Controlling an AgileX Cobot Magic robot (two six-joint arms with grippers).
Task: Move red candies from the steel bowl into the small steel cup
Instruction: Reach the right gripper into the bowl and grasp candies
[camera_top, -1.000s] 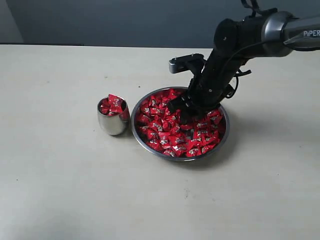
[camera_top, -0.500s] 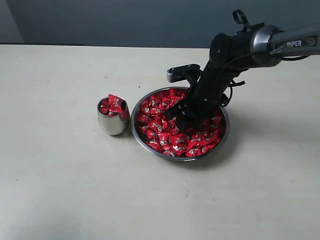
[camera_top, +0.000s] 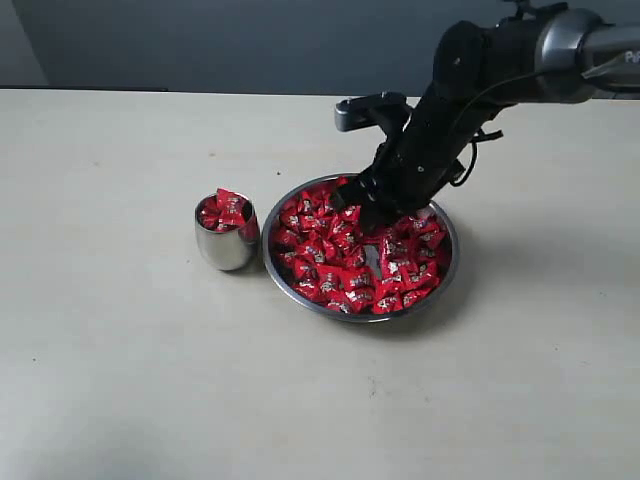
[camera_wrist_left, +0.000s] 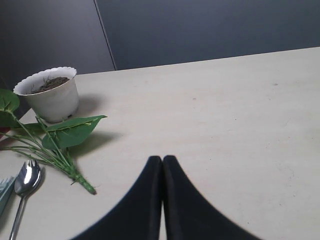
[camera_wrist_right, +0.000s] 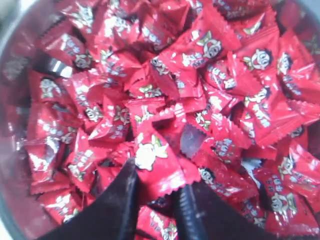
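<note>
The small steel cup (camera_top: 226, 250) beside the steel bowl (camera_top: 352, 317) is heaped, the bowl holds many red candies (camera_top: 335, 265), the right gripper (camera_wrist_right: 156, 177) clamps one, and the left gripper (camera_wrist_left: 162, 161) has its jaws together.

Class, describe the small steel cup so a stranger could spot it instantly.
On the pale table, find the wide steel bowl of red candies. Close beside it, on the side away from the arm, stands the small steel cup. It alone is narrow, rounded and mirror-like, candies heaped above its rim.
</note>
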